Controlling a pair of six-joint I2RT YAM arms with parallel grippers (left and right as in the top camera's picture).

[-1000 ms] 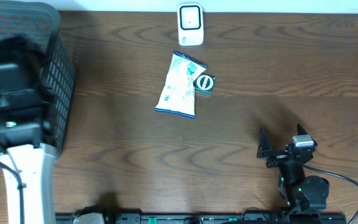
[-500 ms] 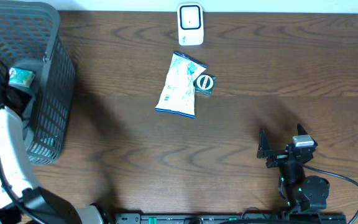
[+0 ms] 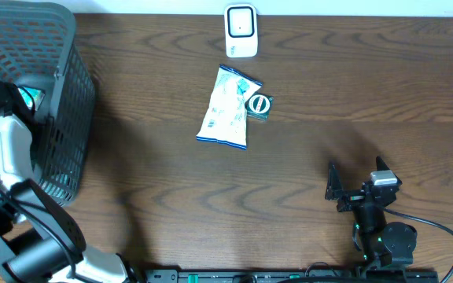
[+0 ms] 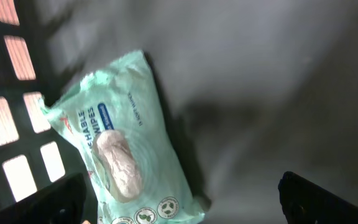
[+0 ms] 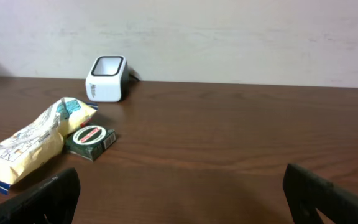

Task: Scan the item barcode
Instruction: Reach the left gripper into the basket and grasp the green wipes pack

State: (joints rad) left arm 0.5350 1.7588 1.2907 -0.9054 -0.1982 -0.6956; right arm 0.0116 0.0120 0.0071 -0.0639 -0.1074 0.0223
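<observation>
Left gripper jaws spread wide, empty, inside basket.
Wipes pack lies on the basket floor just below, offset toward one finger; scanner stands well apart.

There is one white scanner. There is one snack bag. There is one little green box. There is one grey basket, and one pack of wipes is in it. So there are four small items in all. There are two robot arms: one left arm and one right arm. There is one brown tabletop.
</observation>
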